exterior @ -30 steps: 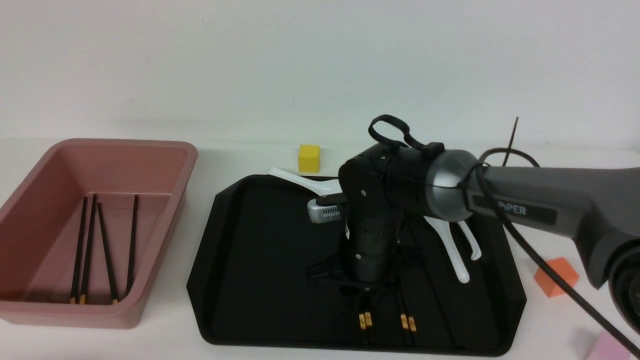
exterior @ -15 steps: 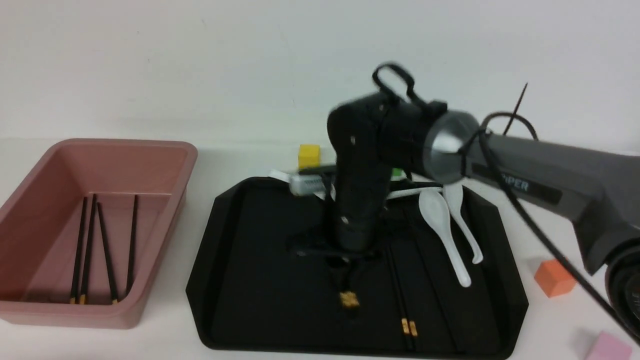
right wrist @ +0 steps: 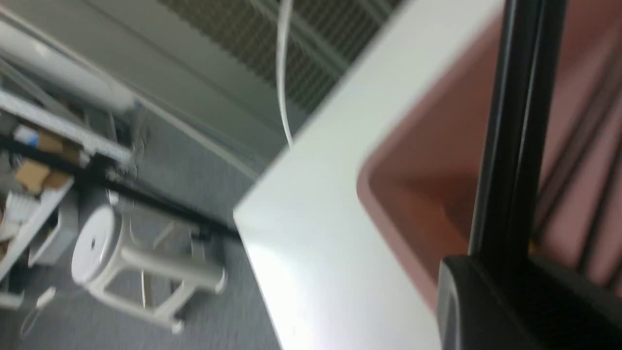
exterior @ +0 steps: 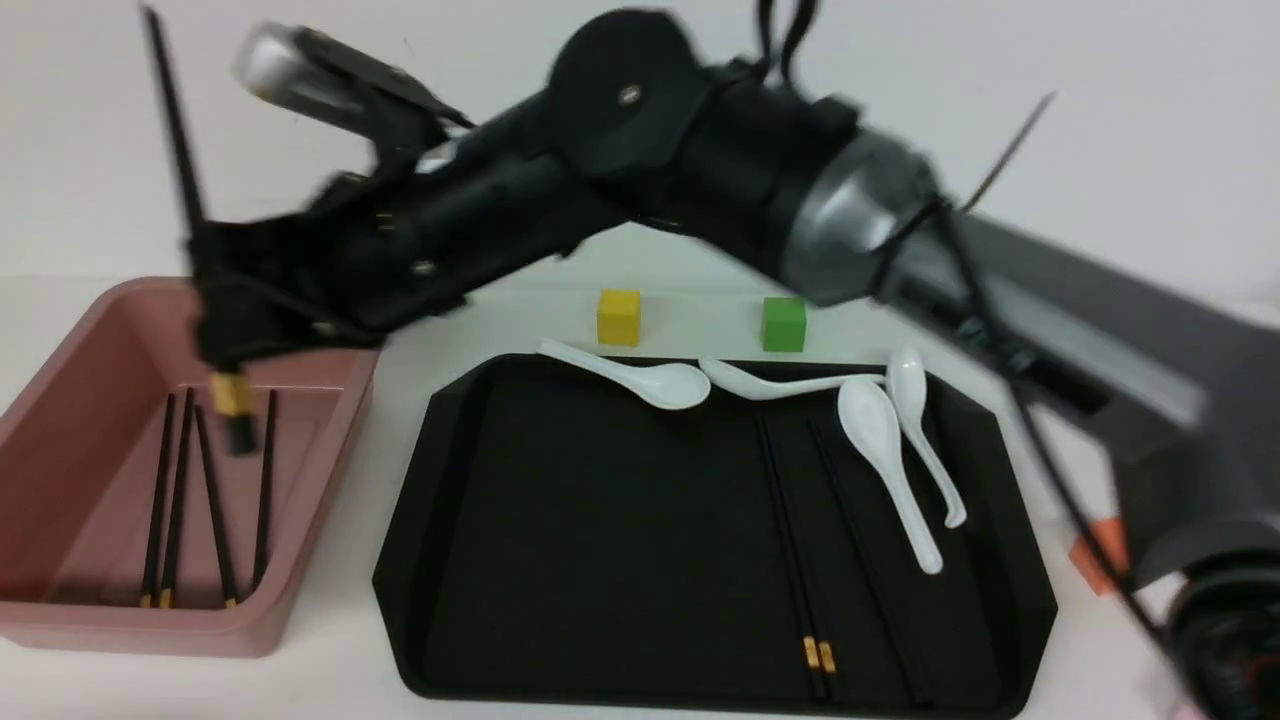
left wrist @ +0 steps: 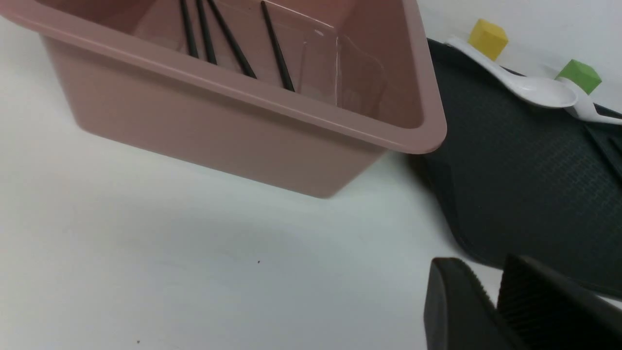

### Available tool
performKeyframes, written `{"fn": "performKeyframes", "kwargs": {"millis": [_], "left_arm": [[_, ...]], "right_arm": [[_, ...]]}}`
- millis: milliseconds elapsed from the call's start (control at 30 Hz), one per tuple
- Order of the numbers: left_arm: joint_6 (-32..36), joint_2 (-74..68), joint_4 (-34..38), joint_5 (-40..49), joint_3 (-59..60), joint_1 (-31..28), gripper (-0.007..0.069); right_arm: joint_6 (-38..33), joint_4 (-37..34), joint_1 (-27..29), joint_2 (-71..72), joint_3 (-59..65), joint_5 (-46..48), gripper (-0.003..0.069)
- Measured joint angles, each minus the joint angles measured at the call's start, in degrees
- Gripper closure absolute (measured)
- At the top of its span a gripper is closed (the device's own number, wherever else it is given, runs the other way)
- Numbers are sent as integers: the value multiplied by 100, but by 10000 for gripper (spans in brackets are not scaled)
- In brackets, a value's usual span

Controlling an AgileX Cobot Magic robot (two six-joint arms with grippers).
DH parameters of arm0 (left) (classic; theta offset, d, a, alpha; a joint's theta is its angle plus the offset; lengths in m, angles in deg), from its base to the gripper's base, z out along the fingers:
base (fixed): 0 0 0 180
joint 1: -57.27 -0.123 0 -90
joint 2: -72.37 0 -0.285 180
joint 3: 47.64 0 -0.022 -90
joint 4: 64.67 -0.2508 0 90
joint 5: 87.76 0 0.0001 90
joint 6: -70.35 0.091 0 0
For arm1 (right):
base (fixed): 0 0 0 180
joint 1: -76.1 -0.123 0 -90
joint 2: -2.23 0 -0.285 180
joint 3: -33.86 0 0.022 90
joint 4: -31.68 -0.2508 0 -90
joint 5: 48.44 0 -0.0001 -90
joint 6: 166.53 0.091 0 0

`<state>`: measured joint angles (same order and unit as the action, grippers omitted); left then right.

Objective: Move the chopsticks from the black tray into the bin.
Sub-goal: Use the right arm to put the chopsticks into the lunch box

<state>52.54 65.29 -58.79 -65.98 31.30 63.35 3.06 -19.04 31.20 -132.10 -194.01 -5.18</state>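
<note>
held chopsticks (exterior: 172, 110): no longer on the black tray (exterior: 560, 520). A second ago they lie flat there under the descending gripper, and half a second ago they are just lifted. Now they stand nearly upright over the bin (exterior: 45, 385), with the gold-banded ends hanging in the air above it.
right gripper (exterior: 225, 335): clamped tight on the shafts just above the gold bands (the right wrist view shows what looks like two shafts side by side rising from the pads, with the bin's pink inside behind them).
right arm: it has swung across from the tray to the bin and is blurred, so probably not settled.
chopsticks in the bin (exterior: 185, 500): four lie lengthwise on the bin's floor, unchanged over the last second.
remaining chopsticks (exterior: 800, 560): at least two lie on the tray's half away from the bin, uncovered now that the arm has left.
soup spoons (exterior: 880, 440): white, on the tray's far part, well apart from the bin.
left gripper (left wrist: 498, 311): pads a little apart with nothing between them, low over the table near the bin's front corner.
meaning: the carry looks nearly done and only the release is left for this pair. Upright sticks could tip over the bin's rim, so lowering first seems safer. Another trip is still needed.
</note>
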Motion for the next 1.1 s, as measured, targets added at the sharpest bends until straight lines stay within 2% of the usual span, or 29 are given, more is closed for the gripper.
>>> {"fn": "performKeyframes", "kwargs": {"millis": [267,500,733,967,1100], "left_arm": [[0,0,0,0,0,0,459],[0,0,0,6,0,0,453],[0,0,0,6,0,0,445],[0,0,0,6,0,0,439],[0,0,0,10,0,0,438]], "right_arm": [[-222,-111,-260,-817,-12,-1072,515],[-203,166,-305,-1011,-8,-1064,437],[569,1254,-300,-854,-477,-11,426],[1711,3234,-255,40,-1328,2515,426],[1795,3987,-244,754,-1494,2843,459]]}}
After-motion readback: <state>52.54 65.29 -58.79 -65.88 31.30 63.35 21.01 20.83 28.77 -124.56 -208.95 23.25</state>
